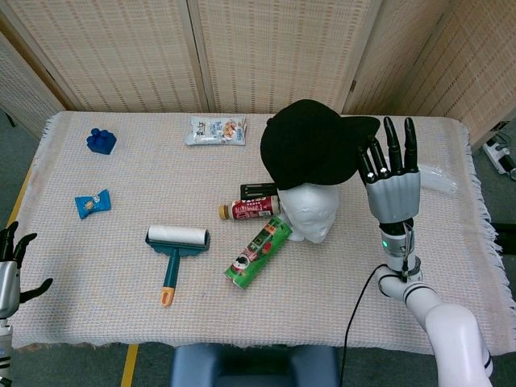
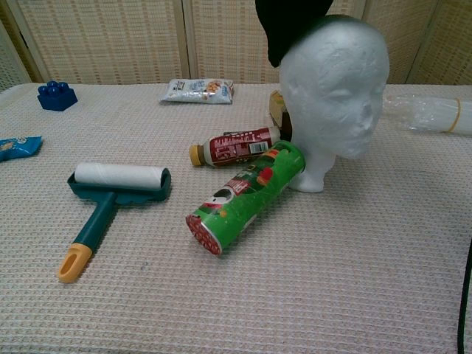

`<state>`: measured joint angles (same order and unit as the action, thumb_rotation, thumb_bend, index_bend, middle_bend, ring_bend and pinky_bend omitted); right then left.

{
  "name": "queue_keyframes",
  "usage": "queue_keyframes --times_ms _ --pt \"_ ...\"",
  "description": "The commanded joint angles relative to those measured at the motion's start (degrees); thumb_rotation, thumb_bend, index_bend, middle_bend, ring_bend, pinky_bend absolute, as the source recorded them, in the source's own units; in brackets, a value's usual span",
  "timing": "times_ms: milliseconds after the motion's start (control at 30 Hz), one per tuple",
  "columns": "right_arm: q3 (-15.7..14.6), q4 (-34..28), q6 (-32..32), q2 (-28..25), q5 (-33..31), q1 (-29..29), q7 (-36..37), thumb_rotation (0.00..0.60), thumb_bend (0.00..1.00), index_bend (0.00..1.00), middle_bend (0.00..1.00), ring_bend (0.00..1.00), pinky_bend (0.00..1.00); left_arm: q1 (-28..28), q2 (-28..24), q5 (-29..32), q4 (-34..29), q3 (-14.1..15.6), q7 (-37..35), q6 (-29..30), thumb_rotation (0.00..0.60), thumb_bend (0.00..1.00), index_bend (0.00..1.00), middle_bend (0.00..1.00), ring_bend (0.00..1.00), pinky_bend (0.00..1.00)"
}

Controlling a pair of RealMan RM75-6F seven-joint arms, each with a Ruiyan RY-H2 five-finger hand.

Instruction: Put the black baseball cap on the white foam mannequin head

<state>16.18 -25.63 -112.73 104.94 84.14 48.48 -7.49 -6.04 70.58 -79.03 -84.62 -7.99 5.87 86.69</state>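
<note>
The black baseball cap [image 1: 310,149] is held above and behind the white foam mannequin head [image 1: 310,211], which stands upright mid-table. In the chest view the black cap [image 2: 291,26] is behind the crown of the foam head [image 2: 335,96], leaving the face bare. My right hand [image 1: 391,181] is just right of the head, fingers pointing up, holding the cap by its brim. My left hand [image 1: 10,274] hangs at the near left table edge, fingers spread, holding nothing.
A green can [image 1: 258,251] and a brown bottle [image 1: 250,210] lie against the head's base. A lint roller [image 1: 173,246] lies left of them. A snack packet [image 1: 216,130], blue block [image 1: 101,141], blue wrapper [image 1: 91,202] and clear plastic bag [image 1: 439,177] lie farther out.
</note>
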Motion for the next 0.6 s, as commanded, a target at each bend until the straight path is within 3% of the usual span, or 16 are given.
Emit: queue_keyframes --times_ms 33,600 --pt "-2.4 -0.5 -2.0 0.0 1.6 -3.8 1.1 0.600 0.32 1.00 0.48 0.12 0.00 0.2 -0.2 -0.5 -0.5 0.2 -0.1 0.5 0.600 0.14 0.22 0.01 0.01 0.15" --pt "-8.9 2.0 -5.4 3.6 6.1 -14.5 4.8 0.600 0.32 1.00 0.48 0.12 0.00 0.5 -1.5 -1.6 -2.1 0.6 -1.6 1.1 0.600 0.13 0.22 0.01 0.01 0.15"
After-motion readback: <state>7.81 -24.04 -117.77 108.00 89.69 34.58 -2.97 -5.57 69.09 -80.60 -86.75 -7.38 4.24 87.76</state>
